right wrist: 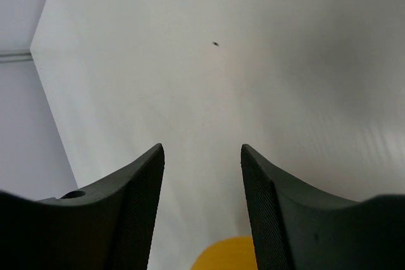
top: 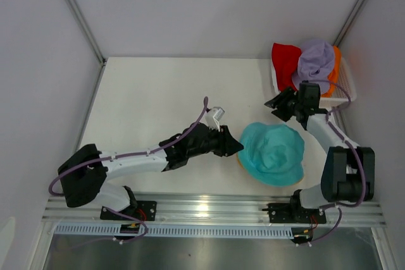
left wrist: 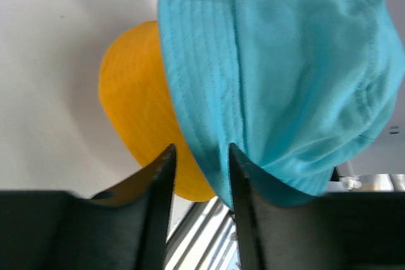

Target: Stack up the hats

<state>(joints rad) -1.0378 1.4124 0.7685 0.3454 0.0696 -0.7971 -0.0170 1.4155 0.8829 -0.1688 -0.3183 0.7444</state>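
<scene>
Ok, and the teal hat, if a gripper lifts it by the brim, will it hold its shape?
Probably not. The teal hat has a dented, creased fabric crown, so it would likely sag from a brim pinch. It only rests over the yellow hat, so a push may slide it off. It looks light and unlikely to roll.

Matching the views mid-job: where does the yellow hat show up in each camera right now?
Top external: yellow hat a sliver at the left edge of the teal hat, centre-right.
Left wrist: yellow hat left of centre, partly under the teal brim.
Right wrist: yellow hat at the bottom edge, near centre.
Shared landmark: the white table.
</scene>
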